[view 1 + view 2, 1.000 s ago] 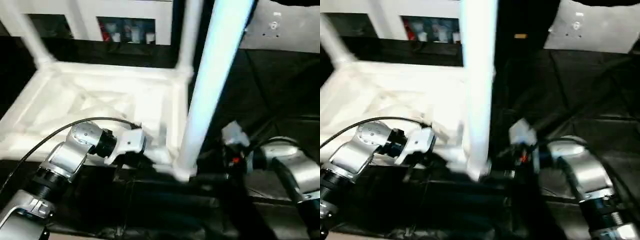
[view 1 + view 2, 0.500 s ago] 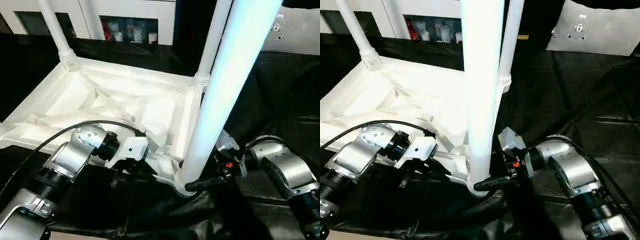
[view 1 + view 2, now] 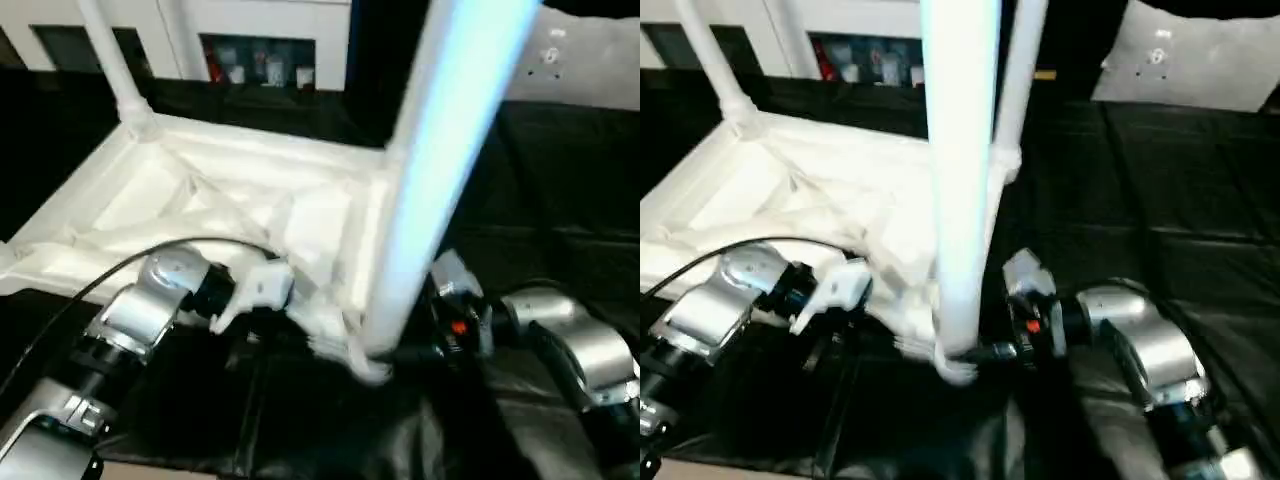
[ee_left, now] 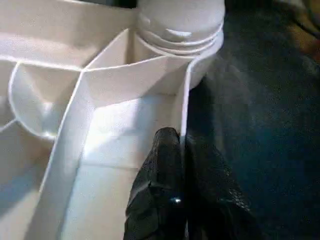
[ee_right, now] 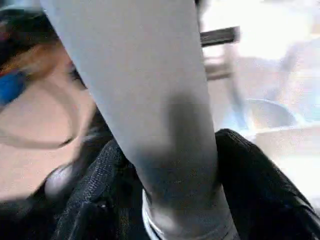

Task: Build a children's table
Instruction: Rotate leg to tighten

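Note:
The children's table top (image 3: pixel 230 200) lies upside down on black cloth, ribbed underside up. Its white legs stand in the corner sockets: one at the far left (image 3: pixel 110 60), one at the far right (image 3: pixel 1020 70), and a near leg (image 3: pixel 430 180) rising at the near right corner. My left gripper (image 4: pixel 182 145) is shut on the top's thin rim wall, just short of that corner socket (image 4: pixel 180 25). My right gripper (image 5: pixel 175 165) is shut on the near leg (image 5: pixel 150 100) close to its base, one black finger (image 5: pixel 260 185) on each side.
A white cabinet with glass doors (image 3: pixel 260 30) stands behind the table. A white pad (image 3: pixel 1200 60) lies at the back right. Black cloth (image 3: pixel 1160 200) covers the surface to the right of the table. A black cable runs over my left forearm (image 3: pixel 150 300).
My right gripper's fingers have closed in on the base of the near leg. The table top has shifted and turned. My left gripper keeps its hold on the rim.

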Motion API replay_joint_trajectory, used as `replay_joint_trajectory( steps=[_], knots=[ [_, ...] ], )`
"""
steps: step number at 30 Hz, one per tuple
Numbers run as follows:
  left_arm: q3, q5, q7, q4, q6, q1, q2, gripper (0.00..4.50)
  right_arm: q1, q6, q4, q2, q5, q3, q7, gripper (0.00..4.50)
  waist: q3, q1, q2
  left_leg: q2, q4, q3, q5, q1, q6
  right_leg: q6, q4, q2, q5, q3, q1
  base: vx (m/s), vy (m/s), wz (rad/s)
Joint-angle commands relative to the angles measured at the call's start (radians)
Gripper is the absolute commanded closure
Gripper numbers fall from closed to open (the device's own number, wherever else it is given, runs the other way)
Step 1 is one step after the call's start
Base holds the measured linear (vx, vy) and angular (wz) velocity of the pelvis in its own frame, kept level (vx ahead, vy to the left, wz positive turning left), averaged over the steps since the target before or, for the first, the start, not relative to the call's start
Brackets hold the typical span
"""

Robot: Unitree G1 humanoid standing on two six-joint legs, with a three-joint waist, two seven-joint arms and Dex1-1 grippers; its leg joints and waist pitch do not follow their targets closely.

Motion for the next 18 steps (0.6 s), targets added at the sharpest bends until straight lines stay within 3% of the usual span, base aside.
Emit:
replay_joint_trajectory(
  steps=[1, 2, 4, 6, 8, 11, 13, 14, 18],
  knots=[
    [0.006, -0.041, 0.096, -0.014, 0.071, 0.013, -0.08, 4.5, 0.015, 0.052, -0.001, 0.062, -0.032, 0.006, -0.161, 2.35, -0.047, -0.009, -0.009, 0.066, -0.076, -0.029, -0.208, 0.018, 0.044, -0.202, -0.093, -0.102, -0.368, 0.064, 0.043, 0.0, 0.0, 0.0],
    [0.019, -0.037, 0.149, -0.019, 0.104, 0.013, -0.104, 4.5, 0.017, 0.067, 0.0, 0.099, -0.046, -0.01, -0.236, 2.35, -0.047, -0.011, -0.004, 0.066, -0.077, -0.031, -0.209, 0.018, 0.036, -0.2, -0.091, -0.1, -0.37, 0.064, 0.042, 0.0, 0.0, 0.0],
    [0.027, -0.033, 0.186, -0.023, 0.127, 0.013, -0.12, 4.5, 0.019, 0.077, 0.001, 0.125, -0.055, -0.021, -0.287, 2.37, -0.047, -0.034, -0.01, 0.06, -0.081, -0.037, -0.217, 0.009, 0.026, -0.185, -0.093, -0.099, -0.381, 0.061, 0.048, 0.0, 0.0, 0.0],
    [0.046, -0.005, 0.32, -0.025, 0.194, -0.001, -0.197, 4.5, 0.008, 0.098, 0.011, 0.222, -0.084, -0.056, -0.465, 2.39, -0.048, -0.05, -0.012, 0.057, -0.078, -0.034, -0.207, 0.008, 0.035, -0.184, -0.095, -0.097, -0.363, 0.063, 0.046, 0.0, 0.0, 0.0],
    [0.053, 0.013, 0.386, -0.025, 0.232, -0.012, -0.239, 4.5, -0.002, 0.101, 0.025, 0.275, -0.104, -0.076, -0.562, 2.4, -0.044, -0.054, -0.012, 0.053, -0.076, -0.032, -0.211, 0.016, 0.032, -0.175, -0.102, -0.097, -0.406, 0.064, 0.04, 0.0, 0.0, 0.0],
    [0.065, 0.053, 0.51, -0.019, 0.289, -0.035, -0.307, 4.5, -0.019, 0.098, 0.051, 0.353, -0.136, -0.106, -0.718, 2.4, -0.047, -0.057, -0.011, 0.052, -0.076, -0.031, -0.191, 0.017, 0.031, -0.165, -0.104, -0.094, -0.409, 0.065, 0.039, 0.0, 0.0, 0.0],
    [0.083, 0.094, 0.659, -0.005, 0.328, -0.064, -0.385, 4.5, -0.037, 0.067, 0.091, 0.43, -0.183, -0.136, -0.865, 2.41, -0.05, -0.058, -0.008, 0.054, -0.076, -0.03, -0.173, 0.018, 0.036, -0.175, -0.1, -0.091, -0.344, 0.065, 0.039, 0.0, 0.0, 0.0],
    [0.083, 0.094, 0.659, -0.005, 0.328, -0.064, -0.385, 4.5, -0.037, 0.067, 0.091, 0.43, -0.183, -0.136, -0.865, 2.41, -0.05, -0.058, -0.008, 0.054, -0.076, -0.03, -0.173, 0.018, 0.036, -0.175, -0.1, -0.091, -0.344, 0.065, 0.039, 0.0, 0.0, 0.0],
    [0.098, 0.128, 0.789, 0.008, 0.339, -0.083, -0.452, 4.5, -0.052, 0.037, 0.121, 0.508, -0.22, -0.168, -1.016, 2.41, -0.059, -0.057, -0.006, 0.053, -0.074, -0.027, -0.095, 0.014, 0.075, -0.209, -0.087, -0.087, -0.15, 0.062, 0.049, 0.0, 0.0, 0.0]
  ],
)
